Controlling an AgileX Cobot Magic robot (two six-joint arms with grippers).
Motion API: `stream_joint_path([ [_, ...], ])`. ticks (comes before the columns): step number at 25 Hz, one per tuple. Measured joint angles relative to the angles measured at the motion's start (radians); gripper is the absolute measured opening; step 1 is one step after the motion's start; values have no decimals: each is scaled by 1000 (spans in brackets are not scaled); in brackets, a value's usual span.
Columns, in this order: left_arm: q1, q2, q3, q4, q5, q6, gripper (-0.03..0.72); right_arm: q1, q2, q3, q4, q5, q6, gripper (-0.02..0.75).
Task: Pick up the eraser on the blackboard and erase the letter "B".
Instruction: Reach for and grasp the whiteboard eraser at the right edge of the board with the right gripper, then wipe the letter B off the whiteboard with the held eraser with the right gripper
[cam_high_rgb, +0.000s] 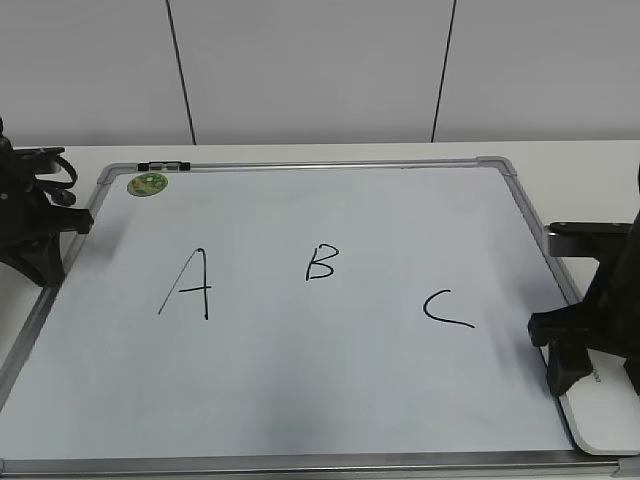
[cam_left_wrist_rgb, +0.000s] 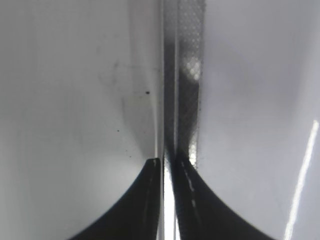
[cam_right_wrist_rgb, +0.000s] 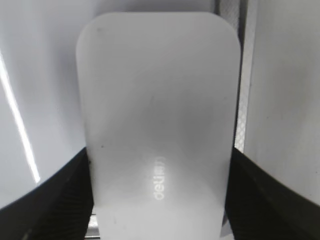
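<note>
The eraser (cam_high_rgb: 610, 420), a white rounded block, lies at the front right corner of the blackboard (cam_high_rgb: 330, 380). In the right wrist view it (cam_right_wrist_rgb: 160, 100) fills the space between the fingers, grey lettering up. My right gripper (cam_high_rgb: 598, 385) (cam_right_wrist_rgb: 161, 155) is down over it, and both fingers touch its long sides. The small black letter "B" (cam_high_rgb: 321, 263) is in the middle of the board, far left of the eraser. My left gripper (cam_high_rgb: 40, 265) (cam_left_wrist_rgb: 167, 161) is closed on the board's left frame (cam_left_wrist_rgb: 185, 75).
A taller black "A" (cam_high_rgb: 190, 285) is left of the "B" and a black "C" (cam_high_rgb: 447, 308) is to its right, near the right gripper. A round green magnet (cam_high_rgb: 148, 184) and a dark marker (cam_high_rgb: 163, 165) sit at the far left corner.
</note>
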Motion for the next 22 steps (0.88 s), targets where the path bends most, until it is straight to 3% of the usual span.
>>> stream_joint_path([
  [5,0,0,0,0,0,0,75,0,8,-49,0,67,0,529],
  [11,0,0,0,-2,2,0,78,2,27,-245,0,248,-30,529],
  [16,0,0,0,-4,2,0,81,57,125,-406,5,364,-48,529],
  [22,0,0,0,-6,2,0,83,114,256,-597,14,380,-64,529],
])
